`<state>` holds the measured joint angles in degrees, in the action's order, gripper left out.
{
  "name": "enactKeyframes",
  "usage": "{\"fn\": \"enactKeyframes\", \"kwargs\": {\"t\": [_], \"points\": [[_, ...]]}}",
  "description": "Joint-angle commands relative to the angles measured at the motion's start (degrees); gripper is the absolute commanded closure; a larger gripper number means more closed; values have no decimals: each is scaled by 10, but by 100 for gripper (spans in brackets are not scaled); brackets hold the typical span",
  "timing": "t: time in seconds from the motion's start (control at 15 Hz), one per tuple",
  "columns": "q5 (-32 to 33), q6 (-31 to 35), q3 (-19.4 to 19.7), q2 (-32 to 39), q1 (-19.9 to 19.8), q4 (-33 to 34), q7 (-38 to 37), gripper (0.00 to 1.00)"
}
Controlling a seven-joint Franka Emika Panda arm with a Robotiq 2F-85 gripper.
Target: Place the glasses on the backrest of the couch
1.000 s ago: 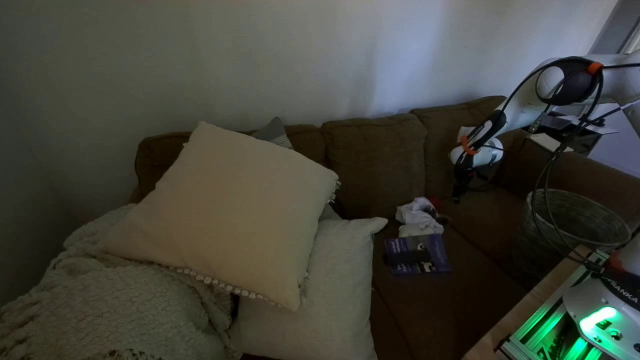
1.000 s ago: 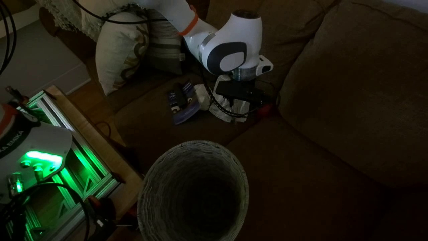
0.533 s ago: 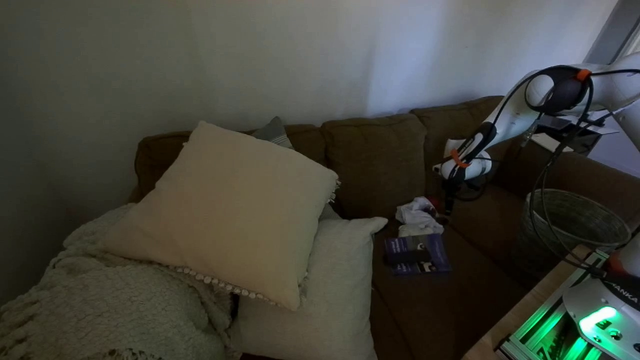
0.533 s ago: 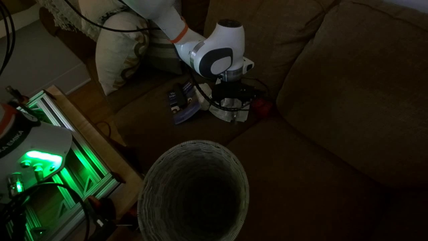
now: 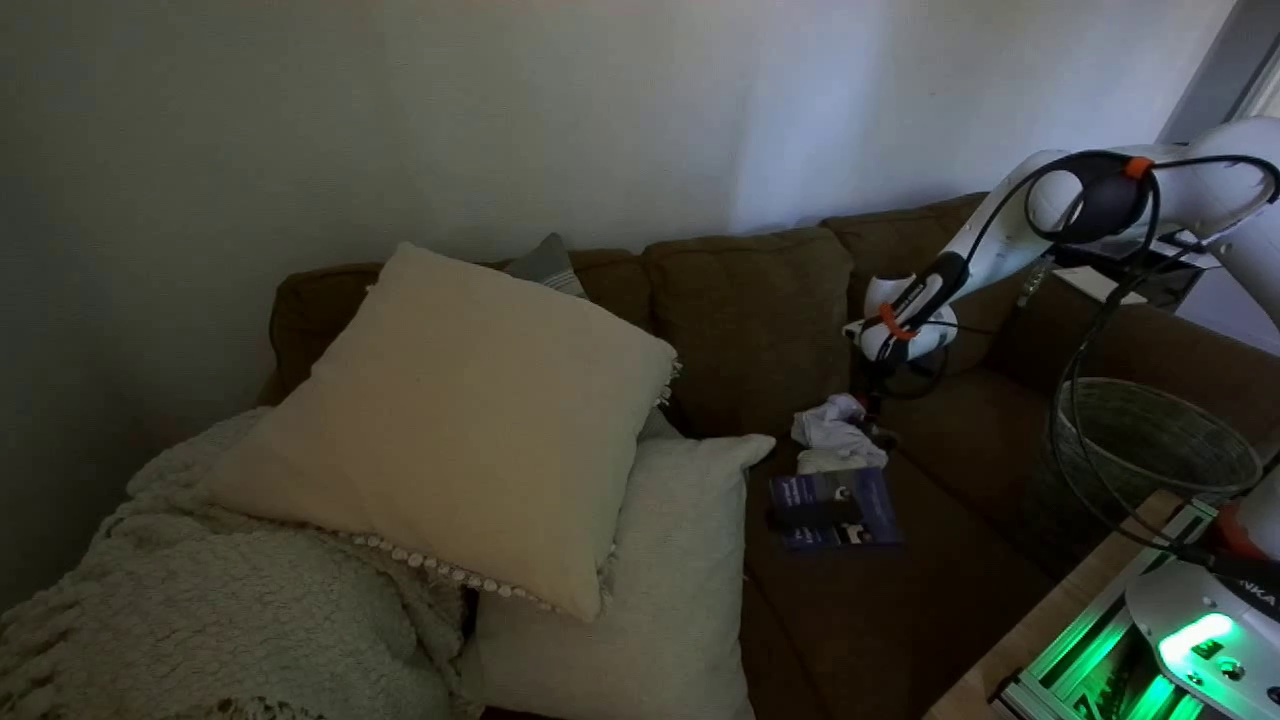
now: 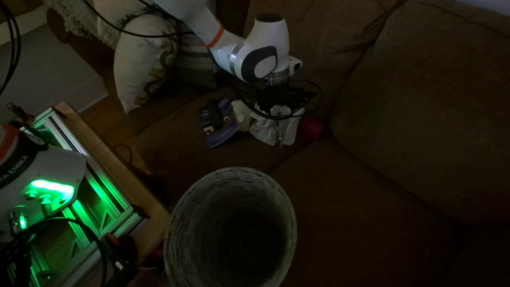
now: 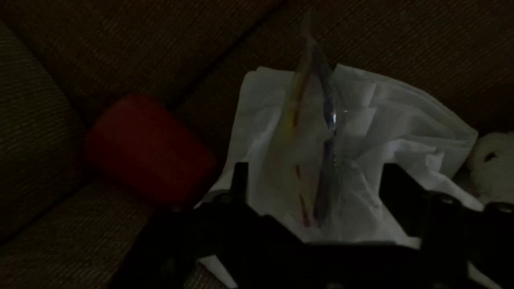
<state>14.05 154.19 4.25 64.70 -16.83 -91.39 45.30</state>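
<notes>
In the wrist view, a clear shiny piece with purple and yellow-red streaks, likely the glasses [image 7: 330, 114], lies on crumpled white cloth or paper [image 7: 401, 120]; it is too dark to make out fully. My gripper [image 7: 313, 176] is open, its two fingers apart on either side of the clear piece's lower part, holding nothing. In an exterior view the gripper [image 6: 281, 109] hangs over the white cloth; it is small and dark in an exterior view [image 5: 872, 400]. The couch [image 5: 900, 610] is brown. Its backrest [image 5: 750, 330] stands behind the gripper and also shows in an exterior view [image 6: 430, 103].
A red cup-like thing [image 7: 148, 148] lies beside the cloth, against the back cushion. A whitish rounded thing [image 7: 494, 168] is on the other side. A blue book [image 6: 223, 129] with a dark thing on it lies nearby. A wicker basket [image 6: 231, 172] and cream pillows [image 5: 470, 430] stand around.
The arm has moved left in an exterior view, bringing the gripper over the white cloth beside the red thing. The cloth, book and basket have not moved.
</notes>
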Motion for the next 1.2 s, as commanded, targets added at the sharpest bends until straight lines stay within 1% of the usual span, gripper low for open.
{"fn": "enactKeyframes", "kwargs": {"t": [0.0,0.07,0.13,0.2,0.33,0.4,0.47,0.53,0.6,0.67,0.73,0.8,1.0,1.13], "points": [[0,-17,14,40,-1,53,-32,46],[1,-24,18,47,-1,61,-39,53],[3,-33,19,55,-2,71,-40,63],[3,-46,18,61,-5,79,-37,70],[5,-75,12,66,-10,86,-23,60],[7,-79,9,63,-11,82,-16,57],[8,-82,5,61,-13,78,-8,42],[8,-84,0,60,-14,76,1,37],[8,-87,0,62,-13,80,5,46],[6,-96,-2,65,-14,85,13,60],[5,-102,-3,69,-15,92,18,71],[4,-111,-4,70,-16,97,23,73],[6,-112,-4,68,-13,96,36,99],[7,-107,1,67,-6,94,35,100]]}}
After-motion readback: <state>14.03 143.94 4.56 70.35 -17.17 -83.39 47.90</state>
